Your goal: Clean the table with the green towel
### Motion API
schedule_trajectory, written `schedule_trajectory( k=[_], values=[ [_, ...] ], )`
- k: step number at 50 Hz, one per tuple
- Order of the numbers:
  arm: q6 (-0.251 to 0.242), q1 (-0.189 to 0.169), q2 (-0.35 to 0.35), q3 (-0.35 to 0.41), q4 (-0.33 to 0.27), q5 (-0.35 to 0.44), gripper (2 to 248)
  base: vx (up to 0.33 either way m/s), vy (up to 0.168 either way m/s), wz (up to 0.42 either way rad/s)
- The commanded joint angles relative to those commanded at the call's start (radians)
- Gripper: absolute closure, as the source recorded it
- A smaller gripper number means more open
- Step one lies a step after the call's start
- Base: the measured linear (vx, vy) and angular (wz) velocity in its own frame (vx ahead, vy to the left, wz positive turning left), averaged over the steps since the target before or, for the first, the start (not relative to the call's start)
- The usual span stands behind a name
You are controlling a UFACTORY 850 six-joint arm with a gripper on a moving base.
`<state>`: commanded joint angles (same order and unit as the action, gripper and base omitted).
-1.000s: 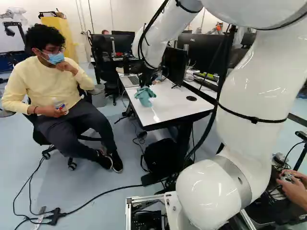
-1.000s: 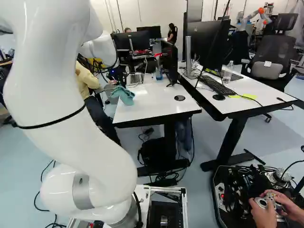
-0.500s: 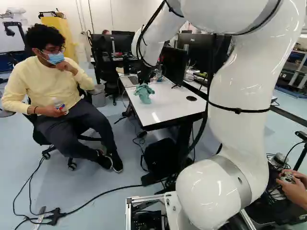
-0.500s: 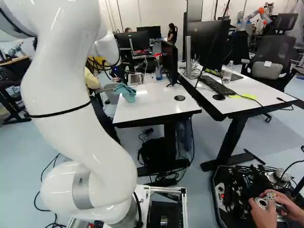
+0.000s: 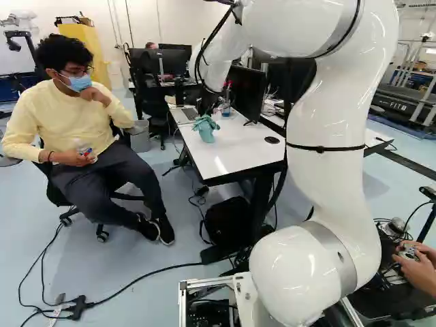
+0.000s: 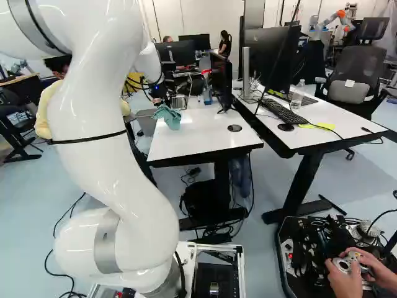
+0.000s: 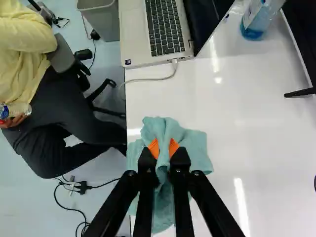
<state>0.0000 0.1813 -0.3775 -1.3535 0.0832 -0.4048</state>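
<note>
The tips of the end effector (image 5: pixel 206 103) are partly hidden by the towel (image 5: pixel 206 129) gripped between them, which has been moved farther ahead along the desk (image 5: pixel 235 155).

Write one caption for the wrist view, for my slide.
Gripper pinching the green towel over the white table, with a laptop and a bottle ahead.

We see the towel (image 7: pixel 192 148) at the edge of the table (image 5: pixel 235 153), the laptop (image 7: pixel 165 29) beyond it, a bottle (image 7: pixel 254 24) between laptop and monitor (image 5: pixel 245 92), probably a bag (image 5: pixel 228 221) underneath.
</note>
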Motion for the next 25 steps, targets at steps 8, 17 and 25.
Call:
schedule_trajectory(
  k=[8, 17, 25],
  values=[
    [0.000, -0.008, -0.035, -0.043, 0.000, 0.003, 209, 0.000, 0.000, 0.000],
    [0.000, -0.001, -0.075, -0.095, 0.000, 0.015, 209, 0.000, 0.000, 0.000],
    [0.000, 0.007, -0.098, -0.125, 0.000, 0.017, 209, 0.000, 0.000, 0.000]
  ],
)
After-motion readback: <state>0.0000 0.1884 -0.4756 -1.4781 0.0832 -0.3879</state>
